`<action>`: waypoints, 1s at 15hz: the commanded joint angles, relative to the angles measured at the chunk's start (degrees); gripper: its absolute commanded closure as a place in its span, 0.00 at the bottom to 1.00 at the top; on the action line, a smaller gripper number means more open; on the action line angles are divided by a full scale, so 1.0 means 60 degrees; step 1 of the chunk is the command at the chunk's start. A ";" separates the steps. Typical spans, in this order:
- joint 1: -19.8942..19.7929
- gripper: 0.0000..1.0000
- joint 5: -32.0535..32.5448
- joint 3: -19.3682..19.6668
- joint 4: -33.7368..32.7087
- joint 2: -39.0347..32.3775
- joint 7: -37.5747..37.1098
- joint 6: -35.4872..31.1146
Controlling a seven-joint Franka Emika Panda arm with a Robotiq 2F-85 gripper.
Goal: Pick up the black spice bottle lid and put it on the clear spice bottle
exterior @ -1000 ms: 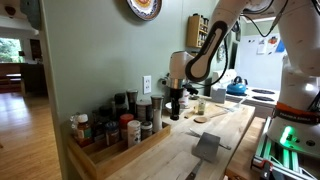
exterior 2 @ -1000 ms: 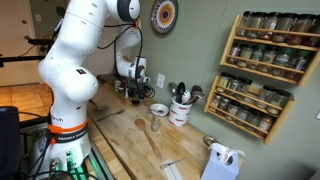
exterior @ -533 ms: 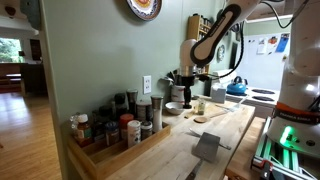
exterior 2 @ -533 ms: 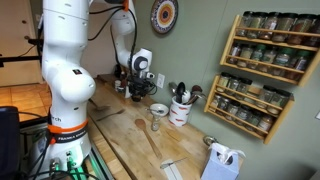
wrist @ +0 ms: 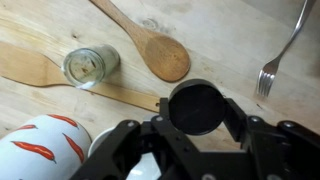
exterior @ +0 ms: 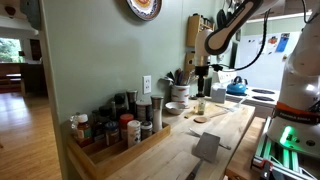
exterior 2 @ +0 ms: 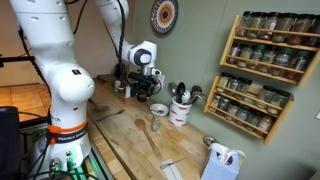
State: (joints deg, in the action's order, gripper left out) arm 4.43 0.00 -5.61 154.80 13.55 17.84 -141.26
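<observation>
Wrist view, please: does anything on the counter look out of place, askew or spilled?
Only the bottle, which stands uncapped; its lid is held in the gripper. Nothing looks spilled or damaged.

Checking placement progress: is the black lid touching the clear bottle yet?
Apart. Wrist view shows the black lid and the clear bottle with a wide gap between them.

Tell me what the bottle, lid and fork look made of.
The bottle looks like clear glass, possibly plastic: see-through, glinting rim. The lid seems black plastic, smooth and faintly glossy. The fork is silvery, shiny metal.
</observation>
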 commanded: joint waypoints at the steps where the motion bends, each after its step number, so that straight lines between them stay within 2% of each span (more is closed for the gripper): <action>1: -0.0230 0.69 0.0770 0.0254 0.1015 0.1276 -0.0739 -0.0354; 2: 0.0033 0.44 0.0446 0.0368 0.0356 0.0525 -0.0342 -0.0033; 8: -0.0061 0.44 0.0693 0.0424 0.0668 0.1031 -0.0594 -0.0112; 9: -0.0060 0.69 0.0693 0.0424 0.0669 0.1031 -0.0595 -0.0112; 15: -0.0512 0.69 0.1052 0.0800 0.0478 0.0645 -0.0726 -0.0453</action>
State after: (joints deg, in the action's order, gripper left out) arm 2.46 4.30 -1.84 157.72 19.28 14.68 -142.20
